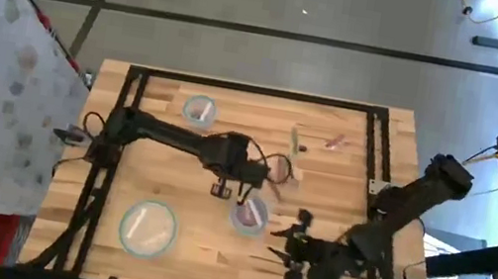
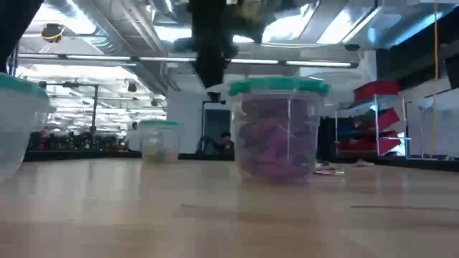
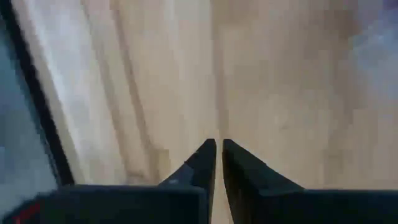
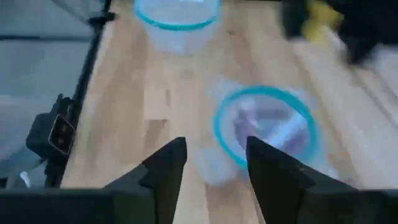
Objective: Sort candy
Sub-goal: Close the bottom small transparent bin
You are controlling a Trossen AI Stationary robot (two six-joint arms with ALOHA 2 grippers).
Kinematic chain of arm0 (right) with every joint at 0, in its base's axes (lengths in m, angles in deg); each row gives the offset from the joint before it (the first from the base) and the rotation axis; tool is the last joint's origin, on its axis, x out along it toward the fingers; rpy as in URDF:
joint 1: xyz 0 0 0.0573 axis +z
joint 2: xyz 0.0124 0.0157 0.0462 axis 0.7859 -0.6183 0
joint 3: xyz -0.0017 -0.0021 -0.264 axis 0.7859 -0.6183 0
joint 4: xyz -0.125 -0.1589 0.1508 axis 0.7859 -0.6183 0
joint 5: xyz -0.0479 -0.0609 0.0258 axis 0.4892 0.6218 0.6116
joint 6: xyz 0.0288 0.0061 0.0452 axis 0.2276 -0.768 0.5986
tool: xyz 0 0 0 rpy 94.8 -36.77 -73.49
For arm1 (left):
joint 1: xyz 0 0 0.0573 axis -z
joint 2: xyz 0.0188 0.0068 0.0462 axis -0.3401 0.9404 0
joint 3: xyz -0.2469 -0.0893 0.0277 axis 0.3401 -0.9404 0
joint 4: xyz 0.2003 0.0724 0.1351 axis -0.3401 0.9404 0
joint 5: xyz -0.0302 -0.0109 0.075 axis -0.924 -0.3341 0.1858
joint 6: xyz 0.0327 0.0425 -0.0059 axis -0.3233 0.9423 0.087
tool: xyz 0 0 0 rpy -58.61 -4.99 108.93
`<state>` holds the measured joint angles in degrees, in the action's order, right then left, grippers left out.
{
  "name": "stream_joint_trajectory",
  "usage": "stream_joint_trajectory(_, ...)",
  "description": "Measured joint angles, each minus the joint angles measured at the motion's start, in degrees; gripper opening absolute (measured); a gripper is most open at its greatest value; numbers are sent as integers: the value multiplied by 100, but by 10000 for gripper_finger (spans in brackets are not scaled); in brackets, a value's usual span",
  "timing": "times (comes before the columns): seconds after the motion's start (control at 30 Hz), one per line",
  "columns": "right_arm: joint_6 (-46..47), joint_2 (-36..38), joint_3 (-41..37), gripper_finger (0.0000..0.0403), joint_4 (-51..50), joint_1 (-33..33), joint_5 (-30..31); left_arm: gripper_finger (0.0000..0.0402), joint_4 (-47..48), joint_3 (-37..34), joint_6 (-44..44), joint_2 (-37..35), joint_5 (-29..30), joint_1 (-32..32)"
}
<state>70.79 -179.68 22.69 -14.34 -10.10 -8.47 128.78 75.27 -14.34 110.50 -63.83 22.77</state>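
A clear teal-rimmed bowl (image 1: 250,215) holds magenta candy; it also shows in the low view (image 2: 276,129) and the right wrist view (image 4: 264,127). Thin loose candies lie at the far side (image 1: 298,143) (image 1: 334,141) and near the front edge (image 1: 214,251). My left gripper (image 1: 240,180) is above the table's middle, just on the far side of that bowl; its fingers (image 3: 219,149) are shut and empty over bare wood. My right gripper (image 1: 288,244) is to the right of the bowl, open and empty (image 4: 214,155), facing the bowl.
More teal-rimmed bowls stand at the far left (image 1: 199,109) and the near left (image 1: 147,227). A black frame (image 1: 257,91) runs around the tabletop. Bare wood lies between the bowls.
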Motion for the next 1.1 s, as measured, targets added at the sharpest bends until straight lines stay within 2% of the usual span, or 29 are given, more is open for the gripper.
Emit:
stream_joint_trajectory(0.1,-66,-222,0,161,187,-113,-204,6,-670,-734,199,-42,-354,-245)
stream_joint_trajectory(0.3,38,-582,-2,161,523,-124,-336,1,-2871,-1966,630,-110,-1199,-360)
stream_joint_trajectory(0.47,-77,-848,-1,161,998,-172,-1058,0,-4403,-2550,761,-136,-1852,-260)
stream_joint_trajectory(0.57,-183,-1018,3,161,1264,-172,-1526,0,-4889,-2810,744,-149,-2032,-218)
stream_joint_trajectory(0.63,-226,-1133,-2,161,1261,-163,-1618,0,-5216,-2925,732,-149,-2196,-212)
stream_joint_trajectory(0.9,-220,-1387,2,161,1216,-172,-1048,0,-6104,-3212,522,-127,-2578,-47)
stream_joint_trajectory(1.1,-197,-1387,0,161,1071,-213,-790,0,-6221,-3253,419,-121,-2601,116)
